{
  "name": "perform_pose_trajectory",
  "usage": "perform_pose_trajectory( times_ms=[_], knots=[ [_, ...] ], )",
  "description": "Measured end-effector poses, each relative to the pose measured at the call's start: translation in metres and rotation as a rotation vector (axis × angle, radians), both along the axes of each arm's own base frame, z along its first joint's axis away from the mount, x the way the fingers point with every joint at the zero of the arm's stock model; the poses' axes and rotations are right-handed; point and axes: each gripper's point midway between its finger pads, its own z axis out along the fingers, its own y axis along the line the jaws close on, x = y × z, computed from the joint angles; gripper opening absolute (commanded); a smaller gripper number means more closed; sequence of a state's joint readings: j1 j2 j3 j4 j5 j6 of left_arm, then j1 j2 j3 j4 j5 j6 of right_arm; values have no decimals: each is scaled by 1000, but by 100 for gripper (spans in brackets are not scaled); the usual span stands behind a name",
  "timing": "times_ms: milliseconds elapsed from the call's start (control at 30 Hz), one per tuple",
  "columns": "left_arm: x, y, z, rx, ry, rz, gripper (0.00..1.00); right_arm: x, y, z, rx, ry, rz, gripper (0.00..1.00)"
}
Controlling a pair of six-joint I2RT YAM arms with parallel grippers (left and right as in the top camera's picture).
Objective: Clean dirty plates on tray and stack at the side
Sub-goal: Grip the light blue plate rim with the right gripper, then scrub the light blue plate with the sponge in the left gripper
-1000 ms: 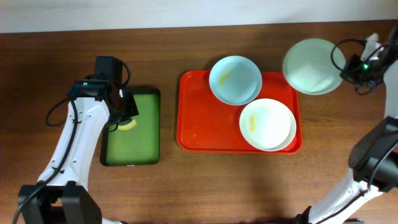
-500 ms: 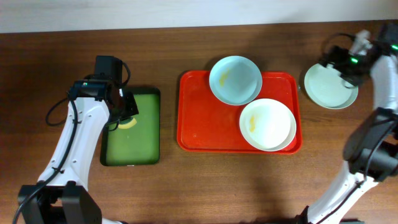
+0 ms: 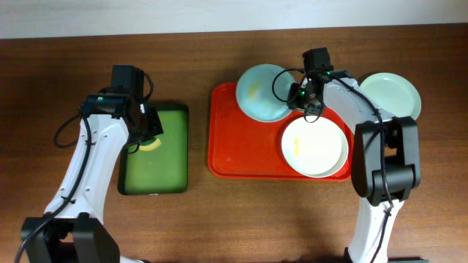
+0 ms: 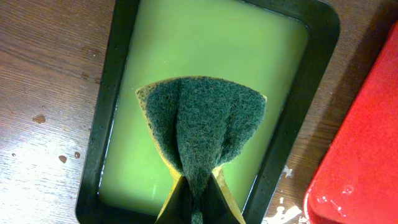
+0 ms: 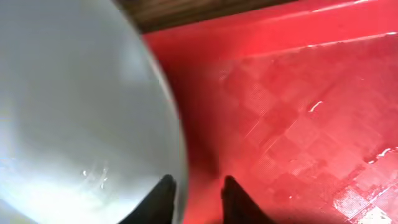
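Slippage is the chief risk at the right claw [image 5: 196,191]. Its two fingers stand apart, released, straddling the thin rim of the round pale mint-blue plate with a yellow smear [image 5: 74,112]. One finger is over the dish and the other over the large red rectangular plastic tray [image 5: 298,106]. That tray glistens as if wet, and the plate overhangs its far edge, so a shallow bite on the rim could, I judge, let the plate slide out or tip when lifted.

Just beside the claw, the round white plate [image 3: 314,145] lies on the same tray, and a careless swing could knock it. Farther right, off the tray, a second pale mint-blue plate [image 3: 391,93] rests on the brown wooden counter [image 3: 219,219], where the stack would grow. Nothing blocks that path.

Well apart on the left, the left claw [image 4: 194,200] is clenched on a folded green-and-yellow sponge [image 4: 202,118] above the small dark-rimmed green tray [image 4: 249,50].
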State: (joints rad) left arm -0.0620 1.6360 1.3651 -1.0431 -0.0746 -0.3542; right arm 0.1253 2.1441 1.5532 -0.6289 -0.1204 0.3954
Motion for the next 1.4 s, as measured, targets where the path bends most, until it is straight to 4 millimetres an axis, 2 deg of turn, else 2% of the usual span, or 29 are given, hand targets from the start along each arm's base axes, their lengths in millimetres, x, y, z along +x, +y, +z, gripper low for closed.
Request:
perform_pose_trajectory(
  times_ms=[133, 200, 233, 267, 333, 367, 400, 433, 533, 567, 600, 667, 733, 800, 867, 933, 1000, 1033, 1100, 1167, 1233, 1300, 1400],
  knots=[
    [0, 0, 0, 0, 0, 0, 0, 2, 6, 2, 7, -21, 75, 4],
    [0, 0, 0, 0, -1, 0, 0, -11, 29, 2, 45, -8, 243, 6],
    [1, 0, 0, -1, -3, 0, 0, -22, 48, 1, 63, 6, 340, 18],
    [1, -3, 0, -19, -3, -5, 0, -29, 59, 0, 61, 15, 394, 21],
    [0, -13, 0, -50, -1, -26, 0, -35, 71, -1, 31, 17, 451, 22],
    [1, -18, 0, -57, -3, -38, 0, -34, 71, -1, 24, 14, 456, 22],
    [3, -23, 0, -65, -12, -50, 0, -30, 72, 0, 19, -5, 458, 7],
    [6, -32, -3, -88, -27, -68, 0, -28, 72, 0, 19, -15, 458, 4],
    [11, -74, -18, -209, -78, -156, 0, -29, 73, 0, 15, -12, 462, 4],
    [22, -94, -19, -244, -143, -177, 0, -34, 75, -1, 14, 4, 469, 4],
    [19, -117, -23, -278, -156, -206, 0, -39, 80, -2, 9, 17, 483, 4],
    [25, -160, -19, -331, -236, -283, 0, -50, 102, -4, -17, 25, 537, 4],
    [34, -192, -24, -374, -276, -306, 0, -55, 111, -4, -24, 27, 558, 4],
    [40, -209, -51, -386, -253, -311, 0, -56, 108, -5, -32, 38, 554, 4],
    [36, -211, -80, -372, -192, -301, 0, -57, 96, -5, -78, 57, 536, 4],
    [38, -210, -82, -364, -194, -296, 0, -52, 69, -5, -117, 78, 482, 4],
    [39, -209, -82, -358, -198, -294, 0, -46, 33, -4, -134, 105, 404, 4],
    [40, -212, -80, -362, -208, -291, 0, -48, 25, -3, -151, 124, 391, 4],
    [42, -226, -77, -379, -243, -304, 0, -48, 24, -3, -178, 126, 394, 4],
    [40, -238, -83, -382, -241, -296, 0, -48, 25, -3, -181, 125, 395, 4],
    [46, -242, -89, -388, -256, -276, 0, -49, 26, -2, -173, 124, 398, 4],
    [52, -245, -86, -412, -284, -246, 0, -48, 28, -2, -161, 122, 400, 4],
    [68, -259, -74, -465, -370, -239, 0, -50, 32, -2, -139, 123, 405, 4]
  ],
)
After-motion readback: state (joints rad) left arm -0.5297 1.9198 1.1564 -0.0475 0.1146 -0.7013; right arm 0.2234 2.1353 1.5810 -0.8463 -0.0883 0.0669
